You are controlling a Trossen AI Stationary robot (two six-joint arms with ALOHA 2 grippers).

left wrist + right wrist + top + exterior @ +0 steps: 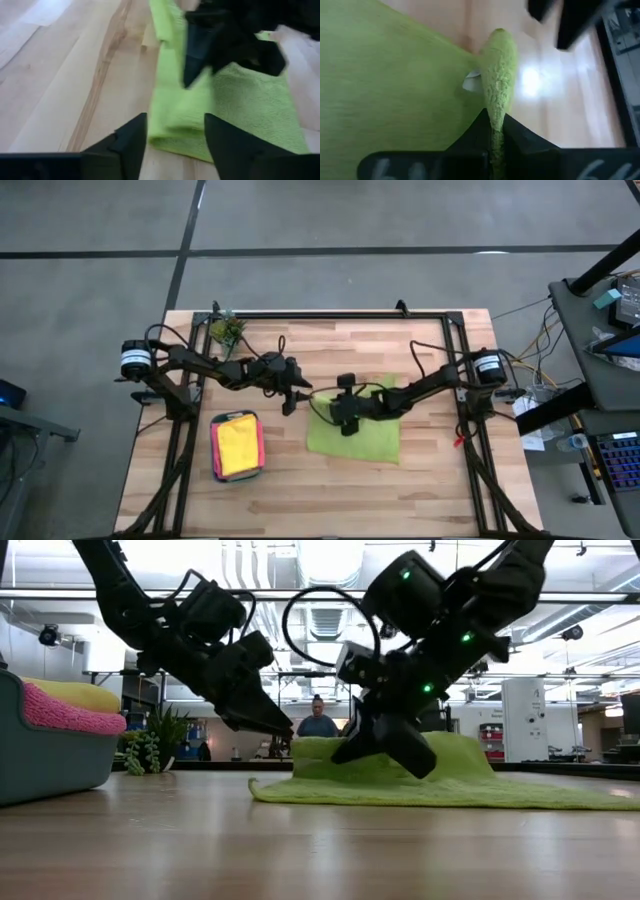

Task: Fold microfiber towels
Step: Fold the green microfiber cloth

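A lime green microfiber towel [365, 435] lies spread on the middle of the wooden table, its left part bunched up [318, 750]. My right gripper [345, 420] reaches in from the right and is shut on the towel near its left side [496, 125]. My left gripper [176, 122] hovers open at the towel's left edge [172, 120], one finger on either side of it, touching nothing that I can see. A yellow towel [237, 442] lies on a pink one in the teal tray [214, 448]. My right gripper pinches a raised ridge of the towel [497, 107] between its two fingers [517, 135]; fold or edge, I cannot tell. The fingers slant down from the table's right. The ridge stands up beyond the fingertips, and the rest of the towel [470, 785] lies flat on the table.
The teal tray [40, 755] stands on the table's near left. A small potted plant [226, 328] sits at the far left corner. Black frame rails [330, 315] run along the far and side edges. Bare wood [330, 500] lies in front of the towel. A person [318, 722] stands beyond the table.
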